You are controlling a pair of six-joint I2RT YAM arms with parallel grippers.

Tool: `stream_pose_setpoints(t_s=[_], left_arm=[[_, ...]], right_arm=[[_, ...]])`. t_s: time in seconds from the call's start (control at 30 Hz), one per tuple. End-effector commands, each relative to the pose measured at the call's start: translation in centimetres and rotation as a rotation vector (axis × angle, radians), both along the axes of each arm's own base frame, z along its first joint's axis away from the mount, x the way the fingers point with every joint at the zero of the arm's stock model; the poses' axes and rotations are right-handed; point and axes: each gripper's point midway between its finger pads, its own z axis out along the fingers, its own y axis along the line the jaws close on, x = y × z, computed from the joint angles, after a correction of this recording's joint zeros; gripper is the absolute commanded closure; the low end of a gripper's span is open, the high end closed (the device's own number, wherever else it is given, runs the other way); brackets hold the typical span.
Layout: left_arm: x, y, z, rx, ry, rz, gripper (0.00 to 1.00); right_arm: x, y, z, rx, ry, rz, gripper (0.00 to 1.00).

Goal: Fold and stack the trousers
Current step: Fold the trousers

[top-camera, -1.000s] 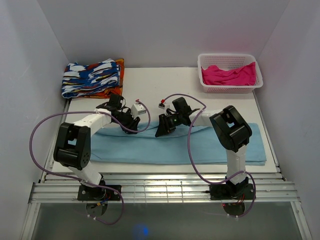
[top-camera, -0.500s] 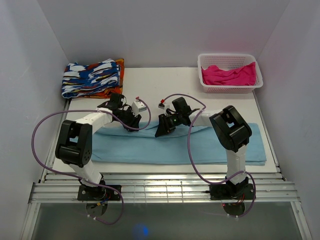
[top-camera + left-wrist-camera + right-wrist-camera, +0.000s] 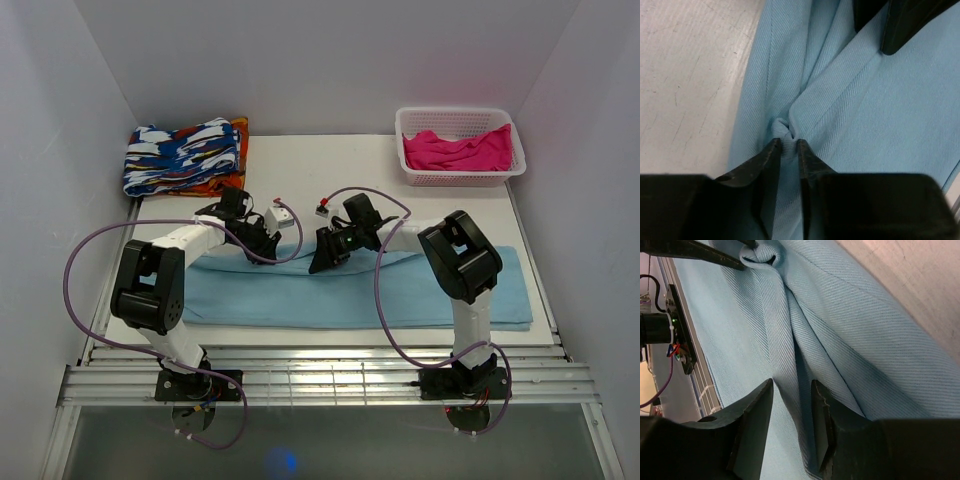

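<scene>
The light-blue trousers (image 3: 350, 295) lie spread in a long band across the table's near half. My left gripper (image 3: 268, 238) is low at their far edge, left of centre. In the left wrist view it (image 3: 786, 143) is shut on a small bunched ridge of the trousers (image 3: 880, 125). My right gripper (image 3: 320, 262) is a short way to the right, tilted down onto the cloth. In the right wrist view it (image 3: 792, 384) stands open astride a raised fold of the trousers (image 3: 865, 330), the fold lying against the right finger (image 3: 827, 415).
A folded blue-white-orange patterned cloth (image 3: 185, 155) lies at the back left. A white basket (image 3: 458, 112) holding a bright pink garment (image 3: 455, 150) stands at the back right. Purple cables loop from both arms over the table (image 3: 330, 170).
The left gripper's jaws have narrowed onto the pinched fold, and its wrist has shifted slightly. The right arm has barely moved.
</scene>
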Motion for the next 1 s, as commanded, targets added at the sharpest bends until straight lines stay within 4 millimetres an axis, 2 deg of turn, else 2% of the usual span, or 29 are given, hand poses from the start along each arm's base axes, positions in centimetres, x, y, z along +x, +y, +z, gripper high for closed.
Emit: stream_pose_setpoints(t_s=[0.0,0.1,0.13,0.2,0.23,0.3,0.33,0.4,0.43,0.5,0.53,0.57,0.67,0.73,0.83,0.9,0.97], left_arm=[[-1.5,-0.2,-0.3,-0.002,0.036,-0.060,0.71],[-1.0,-0.3,0.4,-0.004,0.026,-0.054,0.84],[-0.7,-0.4,0.8,-0.012,0.016,-0.052,0.89],[-0.1,-0.5,1.4,-0.011,-0.002,-0.036,0.95],[0.7,-0.6,2.1,-0.014,-0.017,-0.013,1.00],[1.5,-0.4,2.7,-0.009,-0.036,0.003,1.00],[2.2,-0.6,3.2,-0.017,-0.054,0.020,1.00],[2.8,-0.7,3.8,-0.025,-0.069,0.034,1.00],[3.6,-0.9,4.6,-0.033,-0.093,0.039,1.00],[4.5,-0.9,5.1,-0.033,-0.107,0.074,1.00],[5.1,-0.9,5.4,-0.036,-0.122,0.080,1.00],[5.9,-1.0,5.7,-0.037,-0.138,0.091,1.00],[8.0,-0.8,6.3,-0.020,-0.188,0.121,1.00],[9.7,-0.4,6.1,0.000,-0.221,0.154,1.00],[12.4,0.1,6.5,0.018,-0.287,0.201,1.00],[14.1,0.5,7.2,0.014,-0.322,0.234,1.00],[15.7,1.2,6.3,0.027,-0.331,0.261,1.00]], right_arm=[[0.6,0.8,0.1,0.008,-0.024,0.012,0.57],[0.6,0.9,0.7,0.016,-0.033,0.030,0.53],[1.0,1.2,1.8,0.029,-0.060,0.039,0.50],[1.0,0.6,2.8,0.017,-0.098,0.066,0.42],[1.4,0.0,4.6,0.038,-0.144,0.063,0.39],[1.6,-1.0,6.1,0.054,-0.212,0.082,0.28],[2.1,-1.9,8.0,0.074,-0.257,0.071,0.26],[0.9,-3.2,8.8,0.088,-0.271,0.111,0.28],[0.5,-3.8,10.1,0.101,-0.351,0.144,0.32],[-1.5,-4.6,9.7,0.109,-0.359,0.187,0.40],[-2.3,-4.8,10.5,0.123,-0.401,0.204,0.42],[-3.3,-5.4,9.1,0.102,-0.391,0.208,0.43],[-4.4,-5.6,6.7,0.053,-0.405,0.226,0.50],[-5.8,-6.0,3.8,-0.013,-0.329,0.252,0.55],[-6.3,-6.4,0.9,-0.079,-0.240,0.248,0.58],[-6.1,-6.6,-0.3,-0.119,-0.211,0.226,0.59],[-5.9,-6.7,-1.7,-0.151,-0.172,0.207,0.59]])
